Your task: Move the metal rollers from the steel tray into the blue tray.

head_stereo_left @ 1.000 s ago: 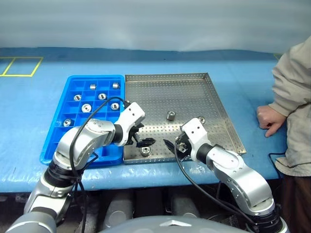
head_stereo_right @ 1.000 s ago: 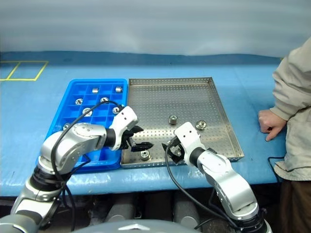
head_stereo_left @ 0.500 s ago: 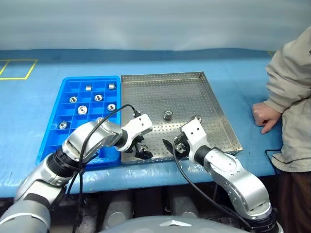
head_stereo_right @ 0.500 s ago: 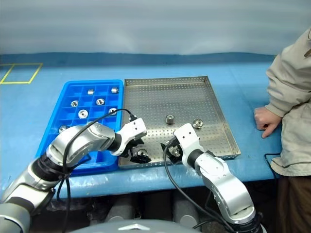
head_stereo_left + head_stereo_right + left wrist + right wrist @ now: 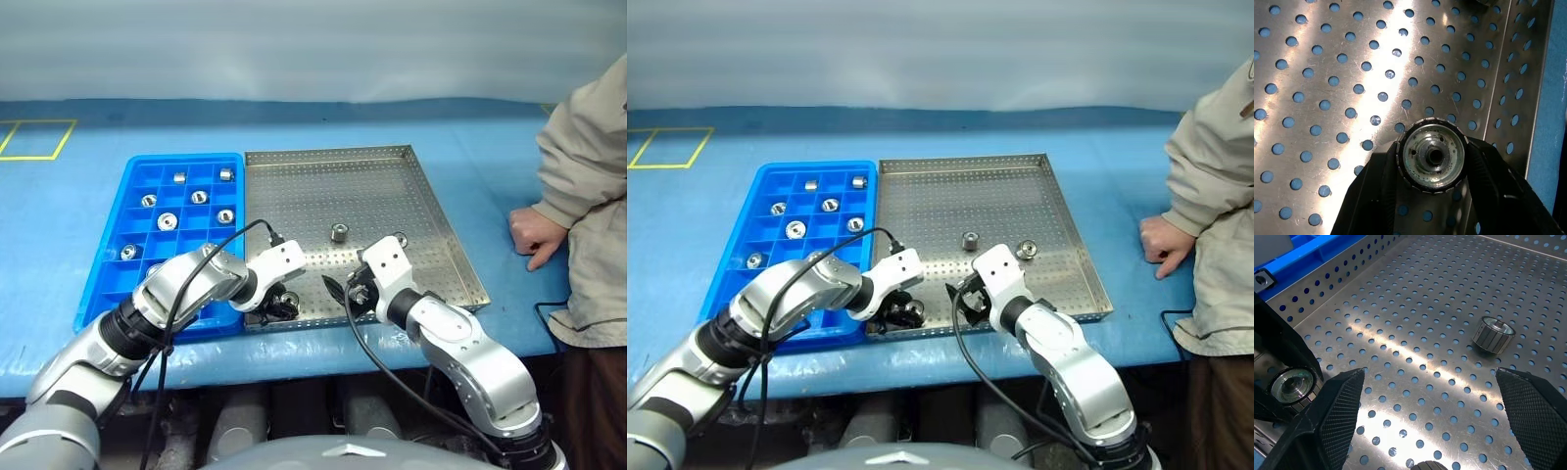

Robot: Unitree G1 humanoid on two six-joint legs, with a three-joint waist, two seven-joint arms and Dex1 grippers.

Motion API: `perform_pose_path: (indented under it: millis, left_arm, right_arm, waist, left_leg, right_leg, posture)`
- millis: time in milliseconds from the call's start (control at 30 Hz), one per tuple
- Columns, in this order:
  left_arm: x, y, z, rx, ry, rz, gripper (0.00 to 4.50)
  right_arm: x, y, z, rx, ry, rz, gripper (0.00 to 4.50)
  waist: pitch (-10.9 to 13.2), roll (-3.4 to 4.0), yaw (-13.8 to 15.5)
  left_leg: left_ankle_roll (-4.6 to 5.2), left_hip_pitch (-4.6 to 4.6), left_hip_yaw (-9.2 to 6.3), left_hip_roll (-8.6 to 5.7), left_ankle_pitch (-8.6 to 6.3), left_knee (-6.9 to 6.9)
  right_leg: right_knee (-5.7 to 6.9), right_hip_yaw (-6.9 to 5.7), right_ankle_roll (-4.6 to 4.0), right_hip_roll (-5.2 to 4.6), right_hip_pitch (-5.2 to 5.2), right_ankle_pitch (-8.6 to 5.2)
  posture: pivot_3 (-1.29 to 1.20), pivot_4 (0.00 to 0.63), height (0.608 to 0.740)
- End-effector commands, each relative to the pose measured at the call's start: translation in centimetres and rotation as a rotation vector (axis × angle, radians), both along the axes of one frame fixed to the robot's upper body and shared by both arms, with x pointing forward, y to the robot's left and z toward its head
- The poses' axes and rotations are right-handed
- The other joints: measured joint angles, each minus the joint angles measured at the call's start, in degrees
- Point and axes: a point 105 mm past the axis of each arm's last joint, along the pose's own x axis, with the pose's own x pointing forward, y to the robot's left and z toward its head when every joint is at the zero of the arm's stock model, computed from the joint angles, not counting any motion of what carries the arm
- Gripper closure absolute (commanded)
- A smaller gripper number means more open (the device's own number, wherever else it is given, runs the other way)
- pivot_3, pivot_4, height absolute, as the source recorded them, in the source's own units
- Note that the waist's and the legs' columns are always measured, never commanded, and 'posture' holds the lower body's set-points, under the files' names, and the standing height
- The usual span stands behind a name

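Observation:
My left gripper (image 5: 283, 304) is down at the near left corner of the steel tray (image 5: 328, 151), shut on a metal roller (image 5: 1433, 156). The roller stands on the perforated floor with a black finger (image 5: 1382, 186) on each side. My right gripper (image 5: 339, 290) hovers open over the tray's near middle with nothing between its fingers. Three more metal rollers lie loose in the steel tray, one (image 5: 339, 233) near the centre, one (image 5: 398, 238) just behind my right wrist and one under my right gripper. The blue tray (image 5: 186, 159) sits against the steel tray's left side and holds several rollers (image 5: 167, 221) in its compartments.
A person in a beige jacket stands at the right, with a hand (image 5: 530, 236) resting on the blue table close to the steel tray's right rim. Yellow tape (image 5: 29, 137) marks a rectangle at the far left.
My left gripper has sunk onto the roller at the tray's near left corner and closed on it. The right gripper has stayed open and in place.

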Motion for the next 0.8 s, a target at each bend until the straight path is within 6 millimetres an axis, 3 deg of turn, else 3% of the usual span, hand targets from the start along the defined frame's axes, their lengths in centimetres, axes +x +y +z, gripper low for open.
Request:
perform_pose_path:
  millis: [33, 100, 233, 367, 533, 800]
  left_arm:
    - [1.5, -0.3, 1.9, -0.075, -0.082, 0.082, 2.75]
    - [2.5, -0.4, 2.9, -0.124, -0.130, 0.149, 2.75]
    - [5.9, 0.5, 7.0, -0.293, -0.386, 0.455, 2.75]
    - [6.0, 2.7, 9.4, -0.344, -0.628, 0.653, 2.75]
    - [3.5, 7.5, 10.6, -0.329, -0.880, 0.977, 2.75]
    - [-1.3, 12.7, 8.6, -0.112, -0.999, 1.343, 2.75]
  right_arm:
    - [0.3, 0.5, 1.3, 0.024, -0.060, 0.023, 0.00]
    - [0.3, 0.7, 1.3, 0.027, -0.061, 0.030, 0.00]
    - [0.6, 1.7, 1.5, 0.036, -0.066, 0.084, 0.00]
    - [0.8, 2.9, 1.8, 0.032, -0.072, 0.159, 0.00]
    - [1.4, 4.9, 2.5, 0.015, -0.097, 0.298, 0.00]
    - [1.0, 7.9, 2.7, 0.007, -0.102, 0.490, 0.00]
  waist:
    - [0.00, 0.00, 0.05]
    - [0.01, -0.02, 0.22]
    - [0.02, -0.02, 0.61]
    - [0.02, -0.02, 0.85]
    - [0.02, -0.02, 3.00]
    - [0.02, -0.06, 8.03]
  left_leg:
    - [0.00, -0.02, -0.01, 0.00, 0.00, 0.00]
    - [0.00, -0.04, -0.01, -0.01, 0.00, 0.01]
    - [0.00, -0.07, -0.03, -0.02, 0.00, 0.05]
    - [0.00, 0.00, -0.02, -0.02, 0.00, -0.02]
    - [-0.05, -0.01, -0.09, -0.02, 0.02, -0.06]
    - [-0.04, -0.05, -0.14, -0.08, 0.02, -0.01]
  right_leg:
    - [0.00, 0.00, 0.00, 0.00, -0.01, 0.00]
    - [0.00, 0.00, 0.02, 0.00, -0.02, 0.01]
    - [-0.01, -0.02, 0.06, -0.01, -0.01, 0.04]
    - [-0.01, 0.05, 0.25, 0.02, 0.00, 0.18]
    - [-0.02, -0.01, -0.01, 0.02, 0.01, 0.33]
    - [-0.06, -0.14, -0.09, -0.10, 0.07, 0.23]
  posture:
    - [0.03, 0.150, 0.740]
    - [0.06, 0.150, 0.740]
    - [0.09, 0.150, 0.740]
    - [0.17, 0.150, 0.740]
    - [0.28, 0.150, 0.740]
    - [0.41, 0.150, 0.740]
